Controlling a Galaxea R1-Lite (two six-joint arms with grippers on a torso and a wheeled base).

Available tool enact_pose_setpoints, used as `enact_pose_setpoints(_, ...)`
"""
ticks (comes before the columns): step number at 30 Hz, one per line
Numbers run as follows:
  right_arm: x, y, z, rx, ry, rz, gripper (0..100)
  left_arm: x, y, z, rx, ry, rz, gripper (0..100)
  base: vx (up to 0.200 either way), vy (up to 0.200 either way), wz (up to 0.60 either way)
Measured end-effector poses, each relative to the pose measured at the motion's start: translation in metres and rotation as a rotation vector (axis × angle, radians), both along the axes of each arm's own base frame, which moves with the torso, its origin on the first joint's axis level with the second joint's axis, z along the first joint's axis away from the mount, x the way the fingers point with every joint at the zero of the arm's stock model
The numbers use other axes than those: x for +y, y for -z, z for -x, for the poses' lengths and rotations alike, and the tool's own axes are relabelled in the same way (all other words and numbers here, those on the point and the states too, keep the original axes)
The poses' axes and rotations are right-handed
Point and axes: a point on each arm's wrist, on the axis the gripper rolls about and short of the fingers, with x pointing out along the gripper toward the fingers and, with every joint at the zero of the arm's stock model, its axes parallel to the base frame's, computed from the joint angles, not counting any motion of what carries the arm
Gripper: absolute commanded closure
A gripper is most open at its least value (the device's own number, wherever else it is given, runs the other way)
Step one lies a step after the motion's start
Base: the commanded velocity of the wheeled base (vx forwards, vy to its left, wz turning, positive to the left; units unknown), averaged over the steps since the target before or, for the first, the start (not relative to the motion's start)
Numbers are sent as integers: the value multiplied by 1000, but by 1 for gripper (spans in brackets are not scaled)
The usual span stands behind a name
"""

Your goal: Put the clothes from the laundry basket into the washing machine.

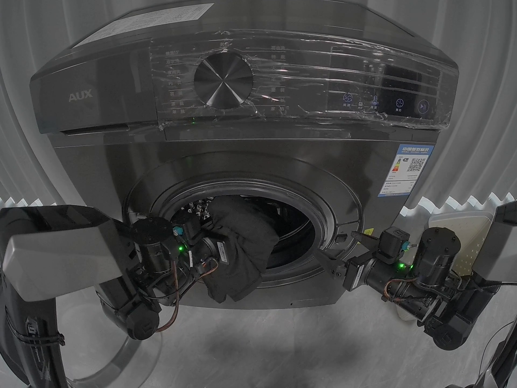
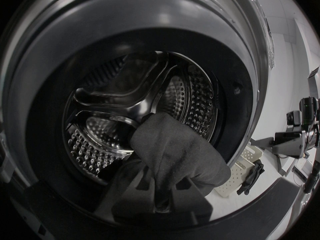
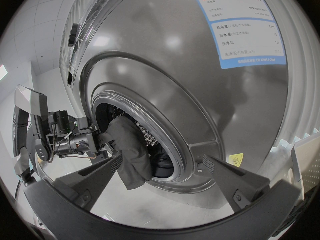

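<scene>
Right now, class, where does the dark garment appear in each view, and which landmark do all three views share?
Head view: dark garment hangs out over the door opening's lower-left rim.
Left wrist view: dark garment bunched before the perforated drum, clamped in the left gripper.
Right wrist view: dark garment draped over that rim.
Shared landmark: the perforated drum.

Matt dark cloth; glossy perforated metal drum

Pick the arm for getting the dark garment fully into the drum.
Left. The left end effector is shut on the garment at the drum mouth, cloth draped over the rim. The right end effector is open, empty, beside the opening.
</scene>
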Motion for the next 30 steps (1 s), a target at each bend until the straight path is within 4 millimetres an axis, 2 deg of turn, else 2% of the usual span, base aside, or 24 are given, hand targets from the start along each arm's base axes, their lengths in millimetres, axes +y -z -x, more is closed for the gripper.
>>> enact_pose_setpoints(7,1,0,2,1,-5,1,0,-17,1,-19,-46,-11,37,100,0,0,0)
enact_pose_setpoints(24,5,1,5,6,-23,4,0,-55,34,-79,-92,-63,77,100,0,0,0)
enact_pose_setpoints(30,6,2,5,8,-27,5,0,-65,38,-103,-114,-91,91,100,0,0,0)
